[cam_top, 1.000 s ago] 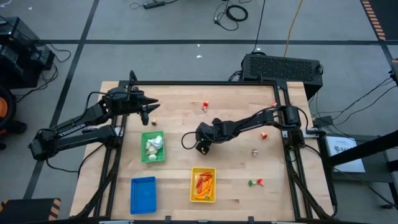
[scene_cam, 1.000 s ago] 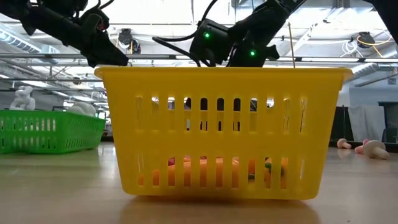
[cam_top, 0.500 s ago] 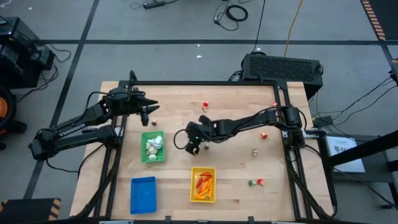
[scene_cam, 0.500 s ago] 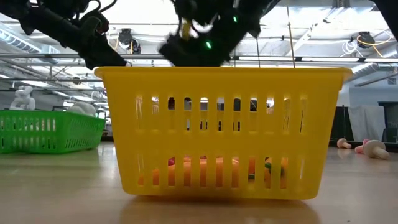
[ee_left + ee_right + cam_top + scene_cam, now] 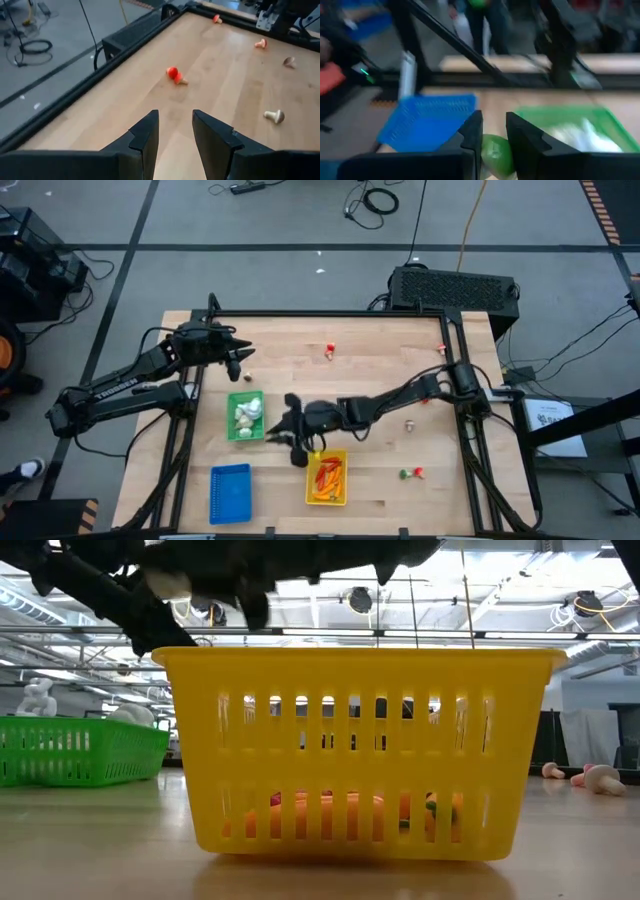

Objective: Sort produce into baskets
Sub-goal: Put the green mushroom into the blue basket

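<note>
Pale wooden table framed in black rails, on a grey cabled floor. Three slatted plastic baskets near the front: green basket with white bulbs, empty blue basket, yellow basket with orange and red pieces. Right gripper raised between green and yellow baskets, pinching a smooth green piece for sorting. Left gripper parked at the back, jaws partly apart, empty. Loose mushrooms scattered behind.
</note>
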`<state>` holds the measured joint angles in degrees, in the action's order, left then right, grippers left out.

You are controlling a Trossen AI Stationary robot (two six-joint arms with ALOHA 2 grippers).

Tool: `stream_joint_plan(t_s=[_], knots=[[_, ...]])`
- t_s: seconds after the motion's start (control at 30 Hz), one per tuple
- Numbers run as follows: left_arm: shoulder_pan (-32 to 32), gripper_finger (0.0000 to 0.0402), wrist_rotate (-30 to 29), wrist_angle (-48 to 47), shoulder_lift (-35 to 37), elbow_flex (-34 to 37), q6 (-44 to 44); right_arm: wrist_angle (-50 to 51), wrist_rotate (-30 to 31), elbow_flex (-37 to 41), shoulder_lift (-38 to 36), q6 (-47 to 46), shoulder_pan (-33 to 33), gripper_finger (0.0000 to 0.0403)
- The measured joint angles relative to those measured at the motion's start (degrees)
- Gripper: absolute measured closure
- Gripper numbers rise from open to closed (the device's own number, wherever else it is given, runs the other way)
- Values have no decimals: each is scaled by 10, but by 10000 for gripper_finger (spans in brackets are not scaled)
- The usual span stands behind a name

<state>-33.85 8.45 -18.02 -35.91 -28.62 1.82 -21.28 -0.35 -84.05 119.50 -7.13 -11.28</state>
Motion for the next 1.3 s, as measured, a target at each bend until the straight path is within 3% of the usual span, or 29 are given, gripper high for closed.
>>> stream_joint_plan(t_s=[0.2,0.53,0.8,1.3], knots=[[0,276,-39,-19,-1,0,35,-184,1,-16,79,8,-33,337],[0,276,-66,-24,-1,0,68,-14,0,-269,227,10,-55,337],[0,276,-118,-24,-1,0,66,15,-43,-431,335,9,-58,337],[0,276,-118,-53,-1,0,68,34,-45,-460,363,-2,-58,337]])
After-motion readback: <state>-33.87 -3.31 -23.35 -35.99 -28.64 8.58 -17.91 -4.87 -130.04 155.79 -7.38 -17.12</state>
